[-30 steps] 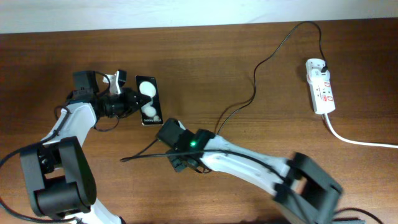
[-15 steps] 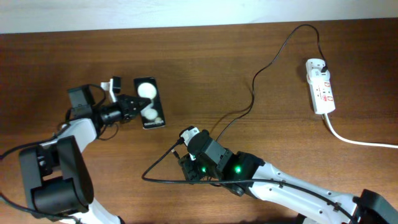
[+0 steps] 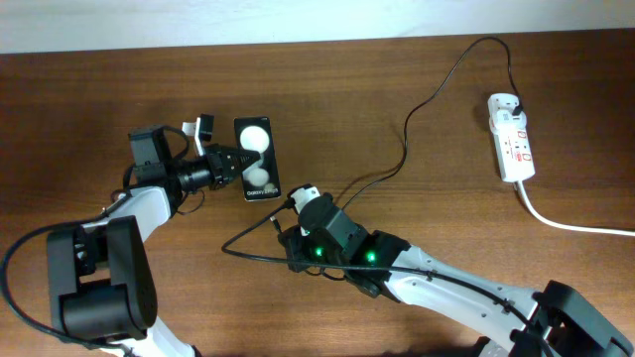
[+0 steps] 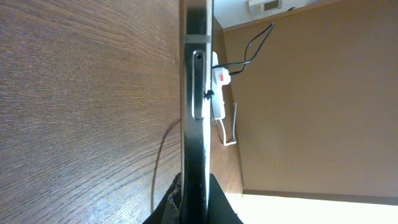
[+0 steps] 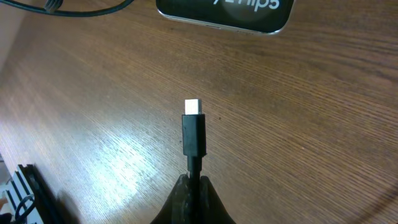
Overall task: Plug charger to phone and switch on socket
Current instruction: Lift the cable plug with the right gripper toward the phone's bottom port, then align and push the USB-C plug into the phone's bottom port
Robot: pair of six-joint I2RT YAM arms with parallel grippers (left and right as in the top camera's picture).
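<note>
a: where's everything rn?
b: the small shiny black phone (image 3: 258,159) is held up above the brown wooden table (image 3: 99,79), left of the middle. the left pincer (image 3: 234,159) is squeezed shut on its long side edge. the right pincer (image 5: 193,186) is pinched on the long thin black charger (image 5: 193,134), just behind the little plug. the silver tip pokes toward the phone's short end. near, but not touching.
a: and the socket?
b: the long white socket strip w/ red marks (image 3: 512,139) sits way over on the right, well apart from both arms. can't tell if the switch is on.
a: so what could go bad?
b: a few things imo. i can't see the hole in the phone's end, and the tip points a bit to one side of that end's middle. if it goes straight in, it could bump the rim and shove the phone.
a: but the phone is held?
b: only by one edge, so a push could spin it or slip it out. also the plug is held by its thin back part, so it could tip sideways.
a: anything w/ the wire?
b: yep. its slack bends round by the right arm. the arm could catch it and tug the plug crooked, or pull at the small white adapter (image 3: 504,102) on the strip.
</note>
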